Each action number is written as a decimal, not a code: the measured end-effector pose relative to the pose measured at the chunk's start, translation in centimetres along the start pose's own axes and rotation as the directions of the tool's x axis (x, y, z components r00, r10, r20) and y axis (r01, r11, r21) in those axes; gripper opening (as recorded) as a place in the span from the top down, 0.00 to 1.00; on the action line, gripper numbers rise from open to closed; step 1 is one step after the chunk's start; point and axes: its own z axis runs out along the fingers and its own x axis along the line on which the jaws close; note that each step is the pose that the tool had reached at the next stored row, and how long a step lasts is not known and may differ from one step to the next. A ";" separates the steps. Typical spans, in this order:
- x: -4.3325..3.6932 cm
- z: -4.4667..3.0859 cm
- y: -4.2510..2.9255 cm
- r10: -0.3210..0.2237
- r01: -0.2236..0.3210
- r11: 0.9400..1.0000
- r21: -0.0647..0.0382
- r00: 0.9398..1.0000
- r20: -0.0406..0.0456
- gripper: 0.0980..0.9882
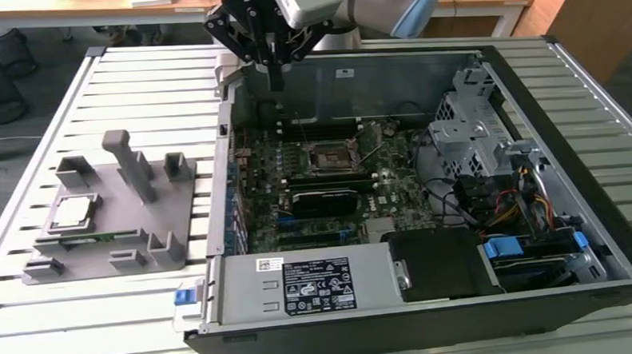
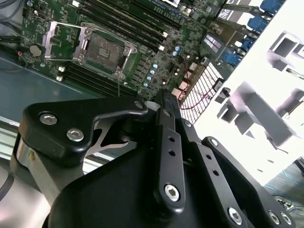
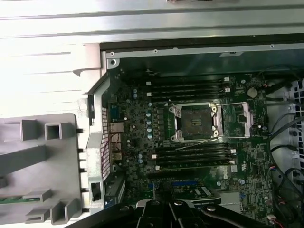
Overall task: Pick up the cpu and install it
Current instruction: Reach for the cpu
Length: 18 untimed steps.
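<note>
While the gripper (image 1: 276, 75) hangs over the far wall of the computer case (image 1: 397, 81), I read its fingers as pinched together with nothing between them. The cpu (image 1: 74, 211) lies flat, silver top up, on the grey fixture (image 1: 148, 232) at the exterior view's left, well apart from the gripper. The socket (image 3: 195, 122) on the motherboard (image 1: 262, 171) stands bare, with its load plate swung open in the first wrist view.

Black square socket frame (image 3: 195, 122) lies open, unobstructed above. Grey metal case wall (image 1: 225, 89) stands between it and the grey plastic fixture (image 1: 127, 237); tall grey post (image 1: 131, 165) rises near the silver square cpu (image 1: 74, 211).
</note>
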 end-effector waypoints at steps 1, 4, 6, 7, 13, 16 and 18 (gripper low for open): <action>0.08 0.00 0.00 0.000 0.000 1.000 0.000 1.000 0.000 0.99; 0.33 0.00 -0.03 0.000 0.000 1.000 0.000 1.000 0.000 0.99; 0.50 0.00 -0.04 0.000 0.000 1.000 0.000 1.000 0.000 0.99; 0.57 0.00 -0.04 0.000 0.000 1.000 0.000 1.000 0.000 0.99; 0.87 0.01 -0.07 0.000 0.000 1.000 0.000 1.000 0.000 0.99; 0.99 0.01 -0.07 0.000 0.000 1.000 0.000 1.000 0.000 0.99; 1.09 0.01 -0.08 0.000 0.000 1.000 0.000 1.000 0.000 0.99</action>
